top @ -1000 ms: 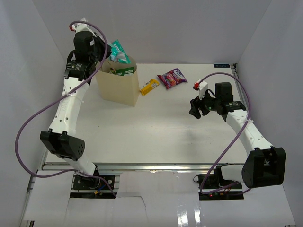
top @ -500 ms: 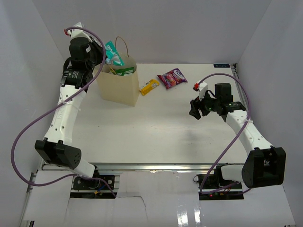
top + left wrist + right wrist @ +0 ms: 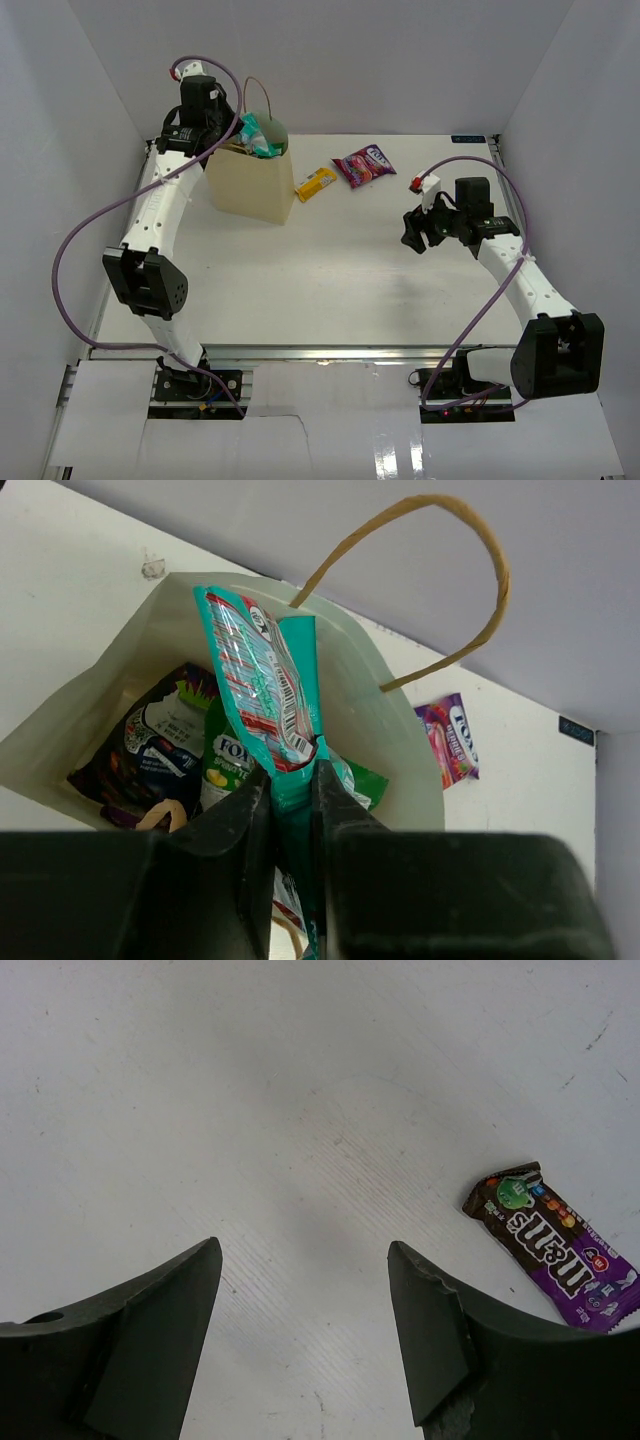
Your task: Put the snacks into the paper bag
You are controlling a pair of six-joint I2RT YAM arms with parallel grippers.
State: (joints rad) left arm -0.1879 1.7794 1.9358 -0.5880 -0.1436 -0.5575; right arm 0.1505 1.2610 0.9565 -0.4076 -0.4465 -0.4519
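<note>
The cream paper bag point(image 3: 250, 185) stands upright at the back left, its mouth open point(image 3: 405, 735). My left gripper point(image 3: 243, 137) hangs over that mouth, shut on a teal packet point(image 3: 262, 690), whose lower end hangs inside the bag point(image 3: 264, 134). A dark blue packet point(image 3: 150, 745) and a green one point(image 3: 228, 765) lie inside. A yellow bar point(image 3: 316, 182) and a pink packet point(image 3: 364, 165) lie on the table right of the bag. My right gripper point(image 3: 414, 230) hovers open over bare table point(image 3: 305, 1260), a dark purple-brown candy pack point(image 3: 555, 1250) just to its right.
The bag's brown loop handle point(image 3: 480, 550) arches above the far rim. White walls close in the table on the left, back and right. The left arm's purple cable point(image 3: 75, 250) loops out over the table's left side.
The left arm has lowered at the bag's mouth, bringing the teal packet down into the opening. The right arm has not moved.
</note>
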